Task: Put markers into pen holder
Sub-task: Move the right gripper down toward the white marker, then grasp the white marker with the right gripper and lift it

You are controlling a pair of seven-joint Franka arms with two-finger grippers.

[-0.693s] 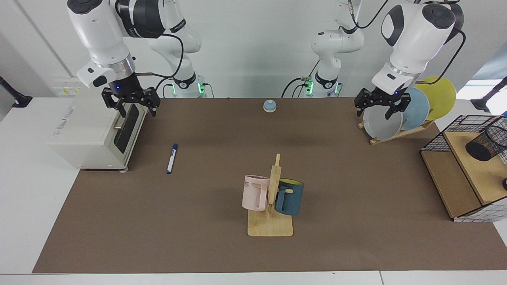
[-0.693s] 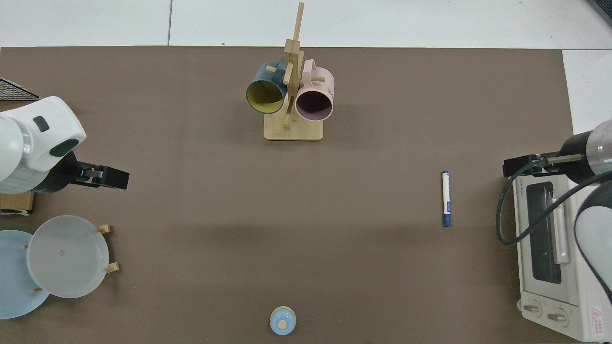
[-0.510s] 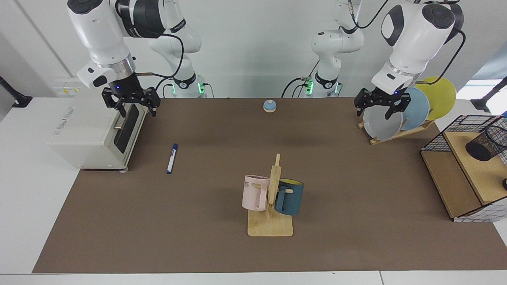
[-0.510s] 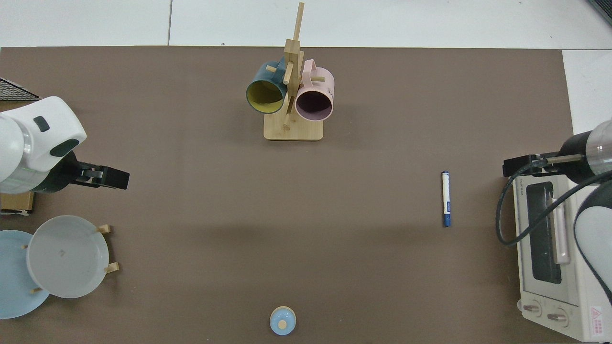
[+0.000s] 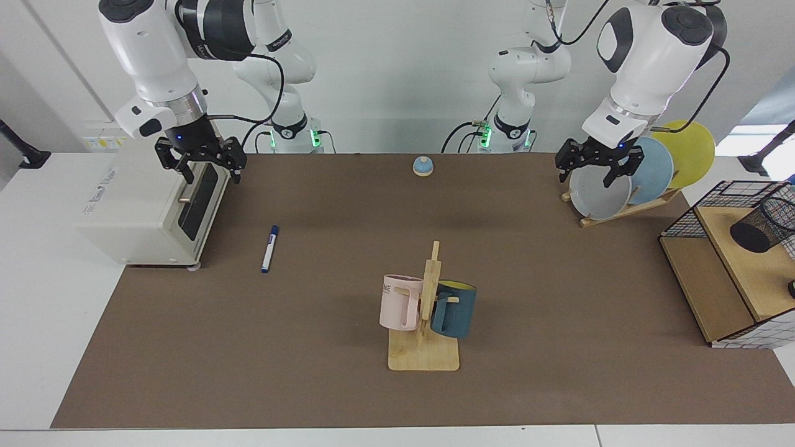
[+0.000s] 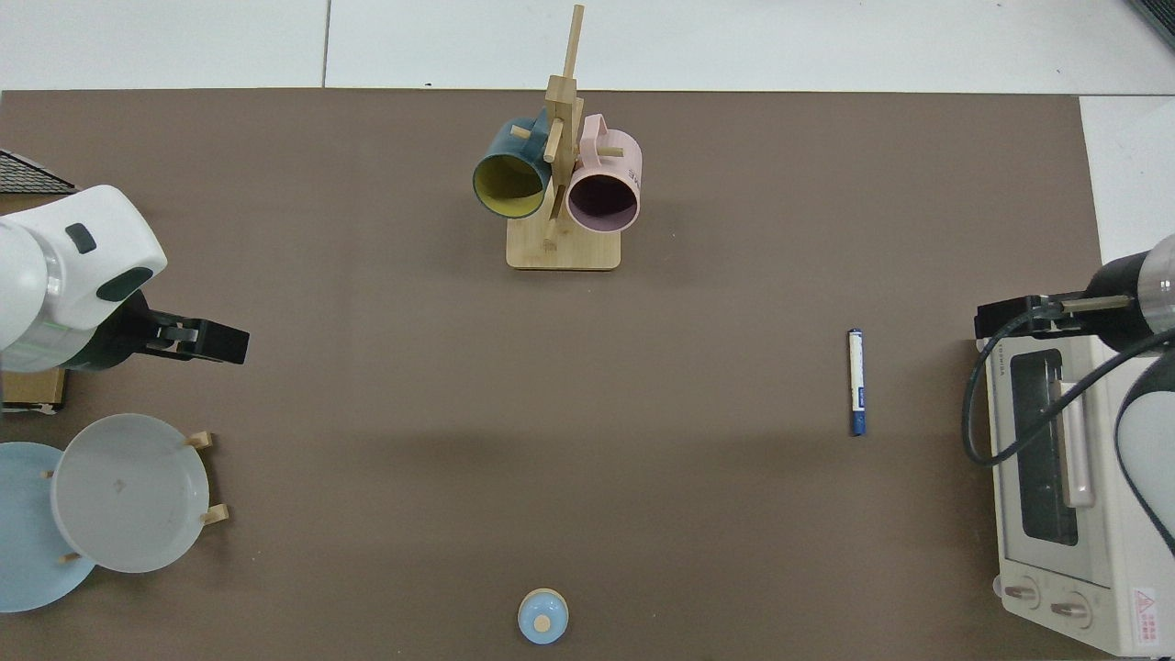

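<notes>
The marker (image 5: 269, 249), white with a blue cap, lies flat on the brown mat, also in the top view (image 6: 856, 382). My right gripper (image 5: 210, 176) hangs open and holds nothing above the toaster oven's front corner, beyond the marker and apart from it; the top view shows it (image 6: 1001, 319) at the oven's edge. The pen holder (image 5: 767, 225), a black mesh cup, lies tipped on a wooden panel in the wire basket, its dark base toward the camera. My left gripper (image 5: 587, 177) waits open and holds nothing beside the plate rack, seen from above (image 6: 220, 341).
A white toaster oven (image 5: 149, 208) stands beside the marker. A wooden mug tree (image 5: 425, 323) with a pink and a blue mug is mid-table. A plate rack (image 5: 627, 186), a small blue bell (image 5: 422, 166) and the wire basket (image 5: 720, 279) line the far and side edges.
My right gripper has shifted slightly away from the marker, further over the toaster oven. The left arm, marker and pen holder have not moved.
</notes>
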